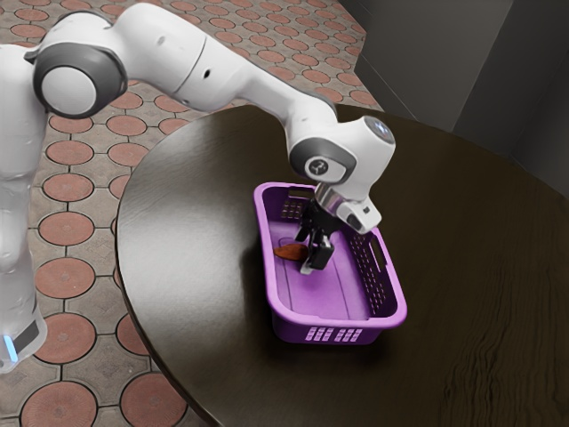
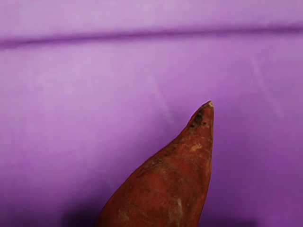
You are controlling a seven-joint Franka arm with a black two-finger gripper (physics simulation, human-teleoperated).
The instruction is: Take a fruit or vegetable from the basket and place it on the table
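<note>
The task's thing is a sweet potato (image 2: 163,184), lying low inside the purple basket (image 1: 336,324), right at the hand (image 1: 305,253). Its skin is a deep rust red, browner in places, with a dull, earthy surface. It narrows to a sharp tip, where a small pale nub catches the light. Just behind the nub sits a blackish, pitted blemish, and a little farther along the skin is a tan scar. Thin pale scuffs and brown smudges mark the wider part of the body. One side runs nearly straight from the tip; the other dips inward a little near the tip, then swells out into the fuller body. Around the tip shows the smooth purple floor of the basket, crossed by a dark line well apart from the sweet potato.

In the exterior view the black hand reaches down into the basket, with one end of the sweet potato against or just under it. I cannot tell how far open the hand is, or whether it has hold of the sweet potato. The basket stands upright on the dark, round-edged bench (image 1: 191,231).
</note>
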